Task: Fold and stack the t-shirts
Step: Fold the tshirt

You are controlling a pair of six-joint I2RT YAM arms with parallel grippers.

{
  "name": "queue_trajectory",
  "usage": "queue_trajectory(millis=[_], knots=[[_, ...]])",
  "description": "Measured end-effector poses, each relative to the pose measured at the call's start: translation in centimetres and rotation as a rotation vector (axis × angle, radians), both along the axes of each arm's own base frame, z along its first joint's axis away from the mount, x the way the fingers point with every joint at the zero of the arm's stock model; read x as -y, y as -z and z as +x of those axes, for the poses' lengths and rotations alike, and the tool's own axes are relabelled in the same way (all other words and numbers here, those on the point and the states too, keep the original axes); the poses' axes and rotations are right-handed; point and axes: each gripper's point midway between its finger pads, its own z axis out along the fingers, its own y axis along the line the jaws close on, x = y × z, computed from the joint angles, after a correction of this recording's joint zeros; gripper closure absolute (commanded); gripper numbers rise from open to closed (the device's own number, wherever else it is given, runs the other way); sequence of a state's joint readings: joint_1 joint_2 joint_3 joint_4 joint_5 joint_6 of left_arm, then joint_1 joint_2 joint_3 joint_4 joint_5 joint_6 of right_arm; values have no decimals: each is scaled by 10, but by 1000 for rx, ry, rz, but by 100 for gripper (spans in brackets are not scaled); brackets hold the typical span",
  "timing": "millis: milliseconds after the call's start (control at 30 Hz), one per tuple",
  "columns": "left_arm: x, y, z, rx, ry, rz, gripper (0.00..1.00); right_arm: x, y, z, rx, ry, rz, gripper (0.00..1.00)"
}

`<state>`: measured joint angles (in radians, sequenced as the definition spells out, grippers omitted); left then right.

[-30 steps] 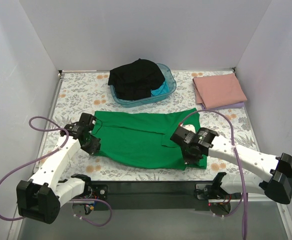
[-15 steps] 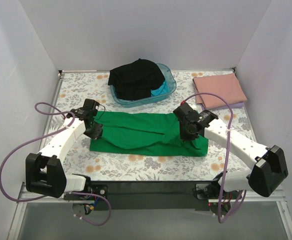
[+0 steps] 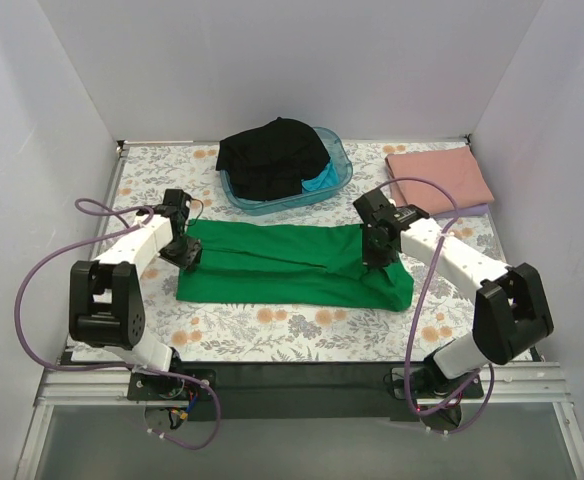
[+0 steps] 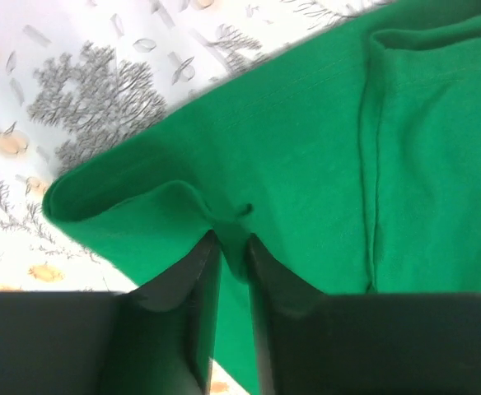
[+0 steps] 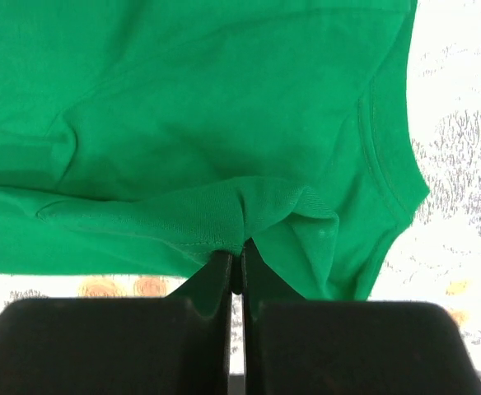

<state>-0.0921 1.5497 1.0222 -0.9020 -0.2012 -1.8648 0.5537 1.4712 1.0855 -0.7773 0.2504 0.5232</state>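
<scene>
The bright green t-shirt (image 3: 292, 265) lies folded into a long band across the middle of the floral table cover. My left gripper (image 3: 185, 250) is opening at the green t-shirt's left edge (image 4: 232, 239), letting go of a fold of the cloth. My right gripper (image 3: 377, 250) is shut on its hem at the right end (image 5: 240, 243). A dusty pink t-shirt (image 3: 439, 180) lies folded at the back right on a lilac one (image 3: 480, 211). A black t-shirt (image 3: 272, 155) and a turquoise one (image 3: 322, 180) sit in the blue tub.
The translucent blue tub (image 3: 340, 160) stands at the back centre. White walls close in the table on three sides. Purple cables loop from both arms. Bare floral cover (image 3: 272, 325) lies in front of the green shirt.
Both grippers carried the green shirt's near edge away from me, over itself, folding it from a wide spread into a narrow band. Both arms now reach farther back.
</scene>
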Motion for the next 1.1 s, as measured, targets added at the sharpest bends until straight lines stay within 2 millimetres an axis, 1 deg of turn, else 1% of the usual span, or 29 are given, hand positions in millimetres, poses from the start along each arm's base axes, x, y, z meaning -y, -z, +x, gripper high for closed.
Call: queue_trajectory(millis=[33,67,133,167,233,267,333,367,433,533,600,633,667,733,800,867,967,1100], knots=[[0,1,3,-1,7,2,45,0,2,3,-2,-2,0,99],[-1,3,7,1,14,3,29,0,4,6,-3,-5,-4,99],[0,4,15,8,16,2,10,0,7,15,1,-20,-15,99],[0,6,18,11,19,2,4,0,8,21,6,-31,-24,86],[1,7,23,13,24,2,4,-2,10,35,18,-49,-36,64],[0,6,26,14,27,3,4,-4,10,43,24,-55,-39,51],[0,3,30,22,32,4,3,-8,9,58,42,-68,-37,30],[0,0,32,31,34,4,3,-10,8,63,53,-74,-33,24],[0,-8,36,57,37,4,3,-12,4,68,65,-87,-21,23],[-1,-25,36,109,37,4,2,-20,-7,66,91,-108,41,21],[-1,-39,33,157,38,1,2,-27,-15,58,117,-131,107,17],[-2,-46,31,182,42,1,2,-33,-20,48,128,-156,168,12],[-2,-51,26,201,45,0,2,-37,-23,39,133,-174,214,2],[-3,-56,18,224,52,0,2,-44,-24,25,131,-211,288,2],[-4,-56,6,228,64,2,2,-54,-19,17,109,-242,348,2],[-5,-51,-6,214,76,7,2,-62,-8,14,79,-261,383,2],[-7,-41,-22,176,87,17,2,-70,10,13,35,-269,411,2],[-8,-33,-33,147,103,19,2,-79,29,16,-13,-274,428,1]])
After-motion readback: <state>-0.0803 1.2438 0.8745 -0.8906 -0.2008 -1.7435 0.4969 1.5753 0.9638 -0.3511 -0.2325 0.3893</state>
